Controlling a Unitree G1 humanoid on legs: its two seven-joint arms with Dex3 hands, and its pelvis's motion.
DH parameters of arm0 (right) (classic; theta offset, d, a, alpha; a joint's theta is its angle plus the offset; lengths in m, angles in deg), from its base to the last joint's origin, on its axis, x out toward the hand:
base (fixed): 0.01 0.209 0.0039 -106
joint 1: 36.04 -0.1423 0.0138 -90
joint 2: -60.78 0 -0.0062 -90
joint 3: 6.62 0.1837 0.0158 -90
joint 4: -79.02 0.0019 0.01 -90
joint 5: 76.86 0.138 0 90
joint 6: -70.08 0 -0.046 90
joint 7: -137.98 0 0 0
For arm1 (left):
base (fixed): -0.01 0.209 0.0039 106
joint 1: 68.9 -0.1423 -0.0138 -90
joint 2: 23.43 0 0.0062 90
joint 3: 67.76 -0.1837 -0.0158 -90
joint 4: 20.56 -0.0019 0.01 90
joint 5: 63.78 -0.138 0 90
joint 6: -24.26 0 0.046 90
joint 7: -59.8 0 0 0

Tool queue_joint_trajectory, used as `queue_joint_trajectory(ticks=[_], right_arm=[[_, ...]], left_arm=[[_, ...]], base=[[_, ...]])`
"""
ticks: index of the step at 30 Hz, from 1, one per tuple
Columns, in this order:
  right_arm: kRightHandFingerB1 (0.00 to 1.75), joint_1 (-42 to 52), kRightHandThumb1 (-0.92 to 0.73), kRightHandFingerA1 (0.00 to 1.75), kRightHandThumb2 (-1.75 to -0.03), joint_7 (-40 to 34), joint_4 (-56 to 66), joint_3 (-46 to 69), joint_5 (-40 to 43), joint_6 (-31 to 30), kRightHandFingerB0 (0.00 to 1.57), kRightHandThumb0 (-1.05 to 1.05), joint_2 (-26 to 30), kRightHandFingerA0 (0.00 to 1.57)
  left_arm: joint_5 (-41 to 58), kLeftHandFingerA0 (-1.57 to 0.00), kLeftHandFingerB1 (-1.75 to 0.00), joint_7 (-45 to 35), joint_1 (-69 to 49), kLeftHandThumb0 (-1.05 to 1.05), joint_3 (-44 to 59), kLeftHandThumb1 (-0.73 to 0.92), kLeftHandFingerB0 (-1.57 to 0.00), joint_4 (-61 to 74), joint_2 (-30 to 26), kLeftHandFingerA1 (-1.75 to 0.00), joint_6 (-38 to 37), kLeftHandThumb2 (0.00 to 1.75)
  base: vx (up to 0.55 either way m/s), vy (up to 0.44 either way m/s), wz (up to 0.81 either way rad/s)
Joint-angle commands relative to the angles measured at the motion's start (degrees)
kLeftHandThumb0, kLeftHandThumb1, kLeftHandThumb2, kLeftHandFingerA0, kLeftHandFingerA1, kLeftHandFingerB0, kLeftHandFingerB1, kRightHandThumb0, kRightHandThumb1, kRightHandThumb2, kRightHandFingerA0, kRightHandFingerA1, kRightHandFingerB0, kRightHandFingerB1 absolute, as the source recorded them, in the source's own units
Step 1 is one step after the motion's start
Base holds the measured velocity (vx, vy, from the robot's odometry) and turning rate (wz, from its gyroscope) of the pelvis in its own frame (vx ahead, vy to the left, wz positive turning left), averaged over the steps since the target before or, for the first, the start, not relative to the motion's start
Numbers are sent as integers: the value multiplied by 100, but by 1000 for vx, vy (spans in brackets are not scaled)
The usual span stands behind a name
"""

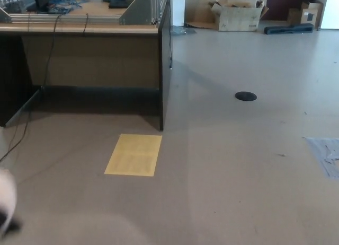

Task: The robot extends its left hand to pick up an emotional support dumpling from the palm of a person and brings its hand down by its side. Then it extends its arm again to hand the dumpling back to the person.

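Only a blurred sliver of the pale, round emotional support dumpling (pixel 5 200) shows, at the bottom left edge of the head view. A dark bit of my left hand (pixel 12 226) sits right under it, still shut on it, low at my side. Most of the hand and the whole arm are cut off by the picture's edge. My right hand is out of view. No person's hand or palm is visible.
A wooden desk (pixel 90 28) with dark side panels stands at the upper left, with cables (pixel 21 132) hanging to the floor. A yellow sheet (pixel 133 155) lies on the floor, a black round disc (pixel 246 96) farther off, cardboard boxes (pixel 237 14) at the back.
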Motion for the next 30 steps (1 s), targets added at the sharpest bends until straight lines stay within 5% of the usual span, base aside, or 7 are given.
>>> queue_joint_trajectory(ticks=[1, 10, 30], right_arm=[[48, 306, -58, 57, -57, -156, 50, 86, 103, 243, 67, -30, 93, 90], [48, 389, -57, 56, -57, -243, 7, 112, 112, 323, 68, -30, 41, 90], [49, 454, -56, 55, -58, -258, 26, 153, 108, 360, 66, -31, 62, 93]], left_arm=[[-52, -85, -66, 70, -568, -4, -185, 71, -71, -1289, -236, -107, -1495, 61], [-388, -85, -67, 232, -648, -6, -579, 76, -72, -2564, -523, -104, -2609, 62], [109, -82, -65, 543, -687, -6, -1084, 73, -72, -3035, -871, -106, -2823, 61]], base=[[0, 0, 0], [0, 0, 0], [0, 0, 0]])
